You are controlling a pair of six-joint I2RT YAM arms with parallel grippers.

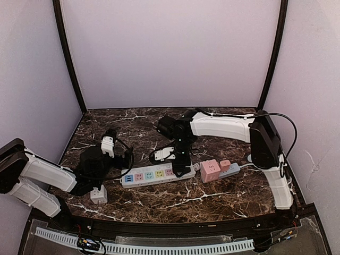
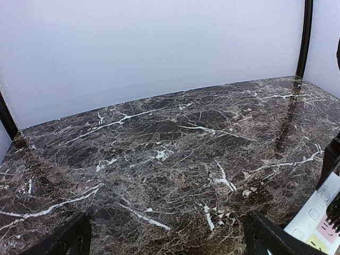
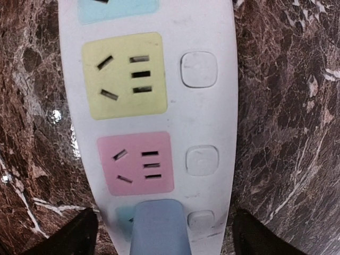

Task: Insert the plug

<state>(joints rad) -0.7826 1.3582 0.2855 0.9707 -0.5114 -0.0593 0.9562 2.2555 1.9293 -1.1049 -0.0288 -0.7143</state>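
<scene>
Right claw (image 3: 164,220) hangs wide open straddling the blue-grey plug (image 3: 159,231), fingers clear on both sides. I'd guess that's because the plug's sitting on the end socket of the power strip (image 3: 212,117), right beside the pink socket (image 3: 135,163). Plug seems to point down into the strip, long side along its length; left claw (image 2: 167,226) gapes open too.

White power strip (image 1: 151,175) lies flat mid-desk (image 1: 212,197), its length roughly parallel to the near edge. Socket faces are blue, yellow, pink and teal. Grey-blue plug (image 3: 159,227) sits over the teal end socket; seating depth not discernible.
</scene>
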